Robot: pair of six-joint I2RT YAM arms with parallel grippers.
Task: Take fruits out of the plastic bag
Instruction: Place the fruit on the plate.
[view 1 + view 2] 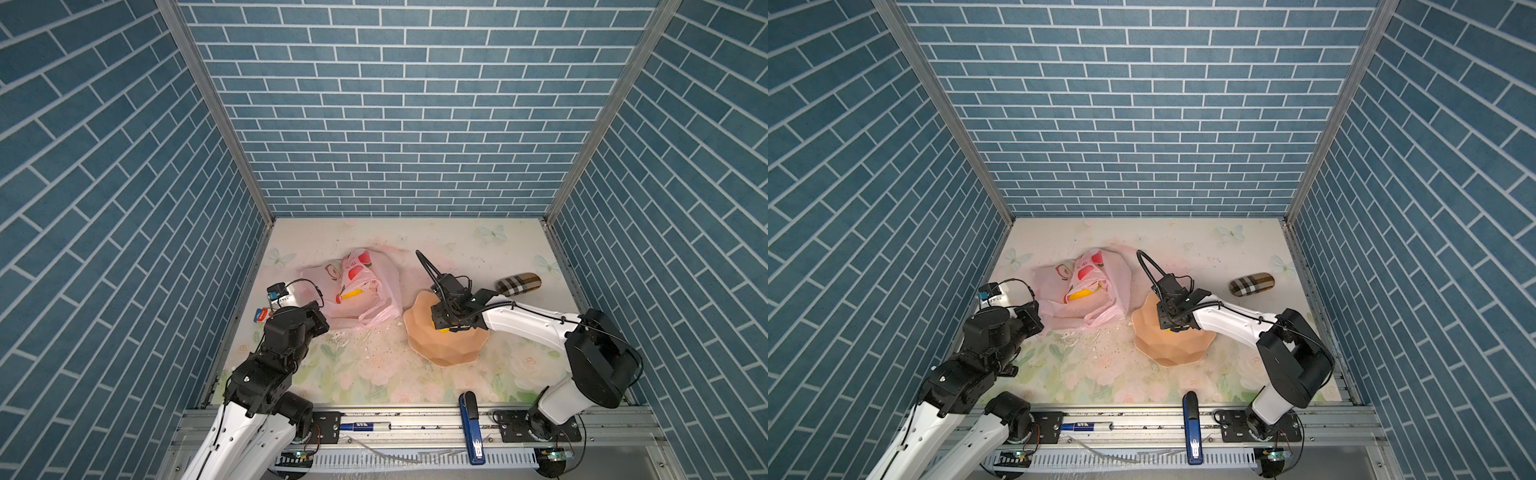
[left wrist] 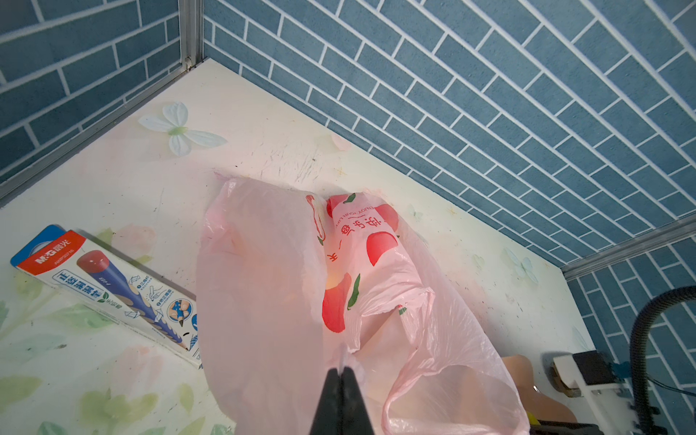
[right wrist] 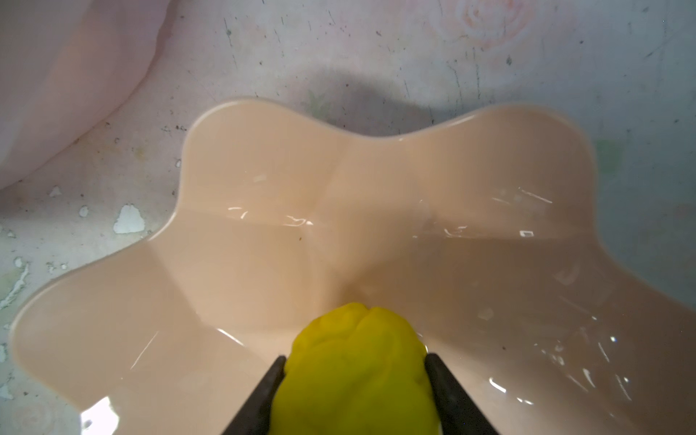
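The pale-pink plastic bag, printed with red fruit, lies crumpled at the back left of the table. A yellow fruit shows at its mouth. My left gripper is shut on a thin fold of the bag's edge at its near left side. My right gripper is down inside the peach bowl, shut on a lumpy yellow lemon just above the bowl's floor. The other fruits are hidden.
A pencil box lies left of the bag by the wall. A plaid case sits at the back right. A blue stapler rests on the front rail. White flakes dot the floral table between bag and bowl.
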